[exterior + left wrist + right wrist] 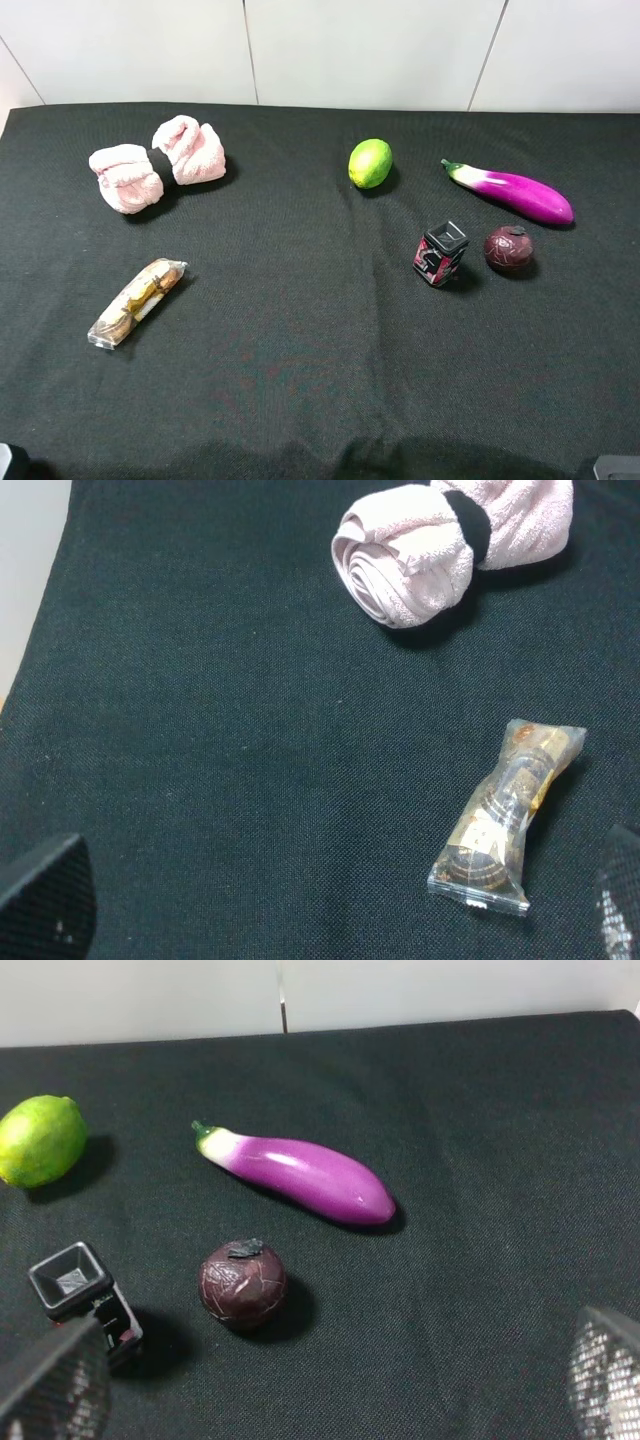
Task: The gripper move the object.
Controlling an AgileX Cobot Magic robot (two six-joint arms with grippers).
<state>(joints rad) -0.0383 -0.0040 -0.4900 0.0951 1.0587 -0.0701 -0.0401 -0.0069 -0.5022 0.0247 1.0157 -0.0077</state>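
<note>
The object, a small dark maroon ball (508, 248) with lined skin and a tiny stem, sits on the black cloth at the right, beside a black-and-red box (440, 253). In the right wrist view the ball (242, 1284) lies ahead of my right gripper (330, 1380), whose fingers stand wide apart at the frame's lower corners with nothing between them. My left gripper (330, 910) is also open and empty, above the cloth near a wrapped snack packet (508, 815). In the high view only small bits of both arms show at the bottom corners.
A purple eggplant (512, 190) lies behind the ball and a green lime (370, 162) lies further left. Rolled pink towels (158, 165) lie at the back left. The snack packet (138, 301) lies at the left. A white wall runs behind the table.
</note>
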